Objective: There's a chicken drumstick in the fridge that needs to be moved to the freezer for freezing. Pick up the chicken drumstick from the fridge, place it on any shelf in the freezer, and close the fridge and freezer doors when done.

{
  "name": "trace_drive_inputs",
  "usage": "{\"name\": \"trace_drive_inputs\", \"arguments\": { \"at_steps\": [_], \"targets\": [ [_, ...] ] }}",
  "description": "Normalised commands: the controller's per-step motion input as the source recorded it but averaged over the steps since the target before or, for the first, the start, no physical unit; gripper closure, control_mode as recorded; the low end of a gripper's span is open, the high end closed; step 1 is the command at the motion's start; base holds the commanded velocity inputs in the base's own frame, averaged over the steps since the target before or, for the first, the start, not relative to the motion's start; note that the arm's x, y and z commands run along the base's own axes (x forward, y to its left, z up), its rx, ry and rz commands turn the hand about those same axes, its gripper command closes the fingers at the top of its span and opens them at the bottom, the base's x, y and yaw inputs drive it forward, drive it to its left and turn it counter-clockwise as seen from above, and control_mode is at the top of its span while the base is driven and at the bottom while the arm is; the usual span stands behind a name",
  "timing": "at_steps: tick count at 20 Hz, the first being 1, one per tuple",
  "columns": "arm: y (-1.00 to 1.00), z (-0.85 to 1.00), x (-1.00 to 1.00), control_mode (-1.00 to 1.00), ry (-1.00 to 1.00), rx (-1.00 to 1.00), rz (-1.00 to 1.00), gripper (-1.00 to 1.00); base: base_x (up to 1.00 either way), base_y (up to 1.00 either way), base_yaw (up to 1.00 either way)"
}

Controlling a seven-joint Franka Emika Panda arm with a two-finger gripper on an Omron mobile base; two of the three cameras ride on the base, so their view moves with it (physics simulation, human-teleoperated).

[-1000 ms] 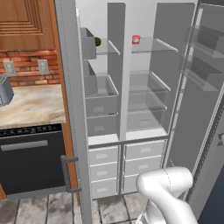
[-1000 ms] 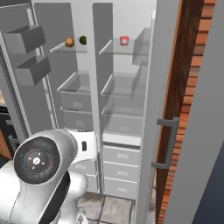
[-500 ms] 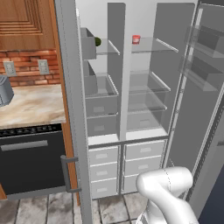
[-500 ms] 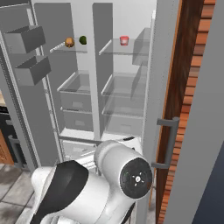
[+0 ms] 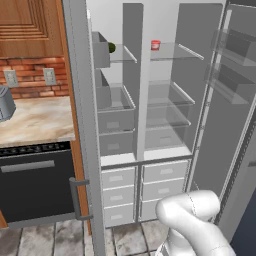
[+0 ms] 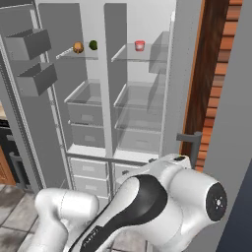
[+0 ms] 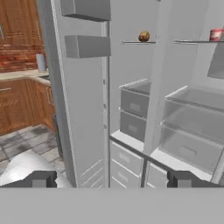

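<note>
Hand (image 7: 112,179) stands with its fingertips (image 7: 39,179) wide apart, holding nothing, low before the open refrigerator (image 6: 110,123). Both doors (image 5: 82,125) swung out. Chicken drumstick (image 6: 78,47) sits on the top glass shelf (image 6: 74,54) of the refrigerator's left compartment, just left of a small dark green ball (image 6: 93,45) on that same shelf. Small red-and-white item (image 6: 140,46) rests on the top shelf of the compartment right of the refrigerator's central divider. White drawers (image 5: 120,195) fill the refrigerator's base, closed
</note>
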Motion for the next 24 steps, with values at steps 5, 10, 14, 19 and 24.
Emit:
{"name": "trace_drive_inputs", "arguments": {
  "at_steps": [5, 10, 14, 19, 24],
  "targets": [
    [-0.72, -0.19, 0.13, -1.00, 0.00, 0.17, 0.13, -1.00, 0.00, 0.00, 0.00],
    [-0.61, -0.26, 0.29, -1.00, 0.00, 0.17, 0.09, -1.00, 0.00, 0.00, 0.00],
    [-0.41, -0.26, 0.50, -1.00, 0.00, 0.09, 0.03, -1.00, 0.00, 0.00, 0.00],
    [-0.13, -0.32, 0.37, -1.00, -0.09, 0.03, 0.02, -1.00, 0.00, 0.00, 0.00],
    [-0.33, -0.36, 0.36, -1.00, -0.10, 0.03, 0.01, -1.00, 0.00, 0.00, 0.00]
  ]
}}
